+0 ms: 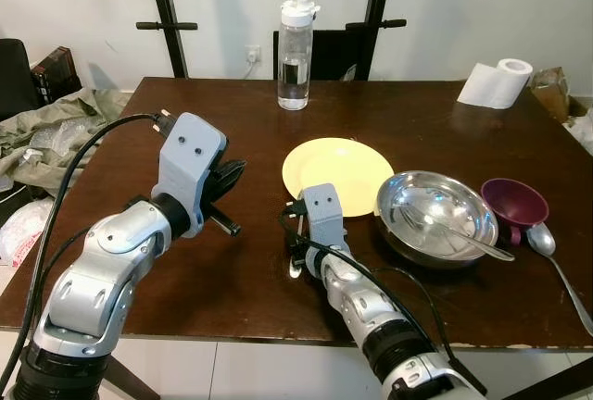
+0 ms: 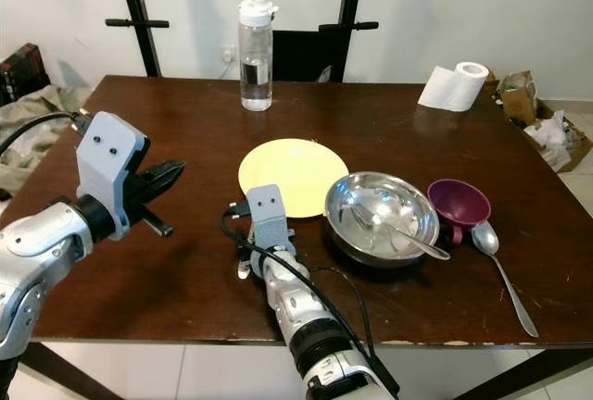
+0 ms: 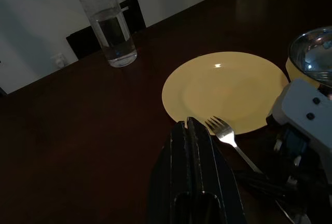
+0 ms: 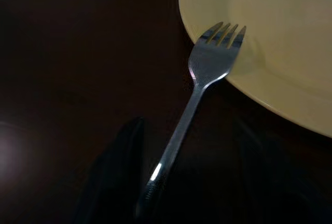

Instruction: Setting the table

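At the near-left rim of the yellow plate (image 1: 335, 174) lay the fork (image 4: 199, 89), tines resting on the plate's edge and handle running back toward the robot on the dark worktop (image 1: 185, 280). The right wrist view showed this best: the right pincer (image 4: 192, 182) was spread, one black finger (image 4: 116, 172) to each side of the handle, not closed on it. In the eye views the pincer's housing hid nearly all of the fork. The left wrist view showed the tines against the plate rim.

The left pincer (image 1: 227, 176) hung above the worktop, left of the plate and apart from it, its fingers pressed together on nothing.

Just right of the plate stood a steel bowl (image 1: 435, 217) with a utensil (image 1: 463, 236) lying in it, its handle over the rim. A purple cup (image 1: 514, 206) sat beside the bowl, and a spoon (image 1: 556, 266) lay near the worktop's right edge. A water bottle (image 1: 295, 53) stood behind the plate, well apart, and a paper roll (image 1: 498, 83) lay at the far right corner. Open worktop stretched left of the plate and along the near edge.
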`<state>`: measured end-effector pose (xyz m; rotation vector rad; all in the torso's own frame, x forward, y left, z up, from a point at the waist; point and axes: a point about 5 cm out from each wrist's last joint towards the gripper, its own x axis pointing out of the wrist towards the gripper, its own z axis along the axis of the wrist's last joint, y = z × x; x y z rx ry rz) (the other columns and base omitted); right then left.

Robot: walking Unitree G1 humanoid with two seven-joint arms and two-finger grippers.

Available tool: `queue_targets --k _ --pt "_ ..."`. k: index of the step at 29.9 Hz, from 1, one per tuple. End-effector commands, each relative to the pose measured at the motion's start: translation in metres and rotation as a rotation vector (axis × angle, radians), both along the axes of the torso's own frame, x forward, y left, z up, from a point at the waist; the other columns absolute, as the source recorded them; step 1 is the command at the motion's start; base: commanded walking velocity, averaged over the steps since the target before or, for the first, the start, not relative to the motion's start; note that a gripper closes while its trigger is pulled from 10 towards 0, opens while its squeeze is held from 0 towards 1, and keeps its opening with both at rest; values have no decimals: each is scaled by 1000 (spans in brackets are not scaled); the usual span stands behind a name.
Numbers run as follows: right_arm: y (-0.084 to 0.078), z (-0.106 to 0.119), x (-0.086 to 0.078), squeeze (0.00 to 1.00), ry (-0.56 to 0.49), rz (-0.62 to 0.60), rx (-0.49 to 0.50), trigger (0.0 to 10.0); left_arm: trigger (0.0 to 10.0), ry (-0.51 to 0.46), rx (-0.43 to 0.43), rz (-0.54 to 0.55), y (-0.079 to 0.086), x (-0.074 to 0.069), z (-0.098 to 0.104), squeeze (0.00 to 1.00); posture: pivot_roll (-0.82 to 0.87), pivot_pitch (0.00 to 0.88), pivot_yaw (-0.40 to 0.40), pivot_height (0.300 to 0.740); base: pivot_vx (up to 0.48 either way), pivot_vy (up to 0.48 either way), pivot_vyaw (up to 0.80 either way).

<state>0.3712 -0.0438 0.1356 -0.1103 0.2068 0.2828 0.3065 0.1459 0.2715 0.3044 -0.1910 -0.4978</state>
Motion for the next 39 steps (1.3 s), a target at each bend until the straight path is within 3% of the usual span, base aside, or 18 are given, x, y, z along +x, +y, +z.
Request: queue_targets --k 1,18,23,25,28,29,30,31,32,35,39 --pt "-3 -29 -9 0 115 -1 -52 0 10000 12 3 -2 -2 -3 -4 0 176 171 67 740 0 0 0" --pt "-8 -21 -4 0 67 -14 -4 0 10000 18 -9 7 -3 1 -4 0 160 171 72 740 0 0 0" --pt "-3 14 -8 0 -77 33 149 0 10000 21 -20 14 -5 3 -5 0 149 170 78 740 0 0 0" --pt "-3 14 -8 0 -77 33 149 0 10000 21 -20 14 -5 3 -5 0 149 170 78 740 0 0 0" --pt "-4 33 -16 0 -153 62 218 0 10000 22 -32 21 -5 4 -5 0 136 165 79 740 0 0 0" --pt "-6 46 -23 0 -212 83 262 4157 10000 21 -39 22 -6 5 -4 0 136 165 79 740 0 0 0" --pt "-9 57 -29 0 -267 100 296 9059 10000 20 -45 23 -7 6 -4 0 128 159 80 740 0 0 0" --pt "-9 57 -29 0 -267 100 296 9059 10000 20 -45 23 -7 6 -4 0 128 159 80 740 0 0 0" --pt "-11 64 -35 0 -309 114 318 10000 10000 20 -51 22 -7 6 -4 0 128 159 80 740 0 0 0" --pt "-23 73 -48 0 -390 115 351 10000 10000 23 -66 30 -10 7 -7 0 119 143 75 740 0 0 0" --pt "-33 72 -55 0 -423 79 358 10000 10000 32 -89 68 -6 7 -12 0 114 140 64 740 0 0 0"
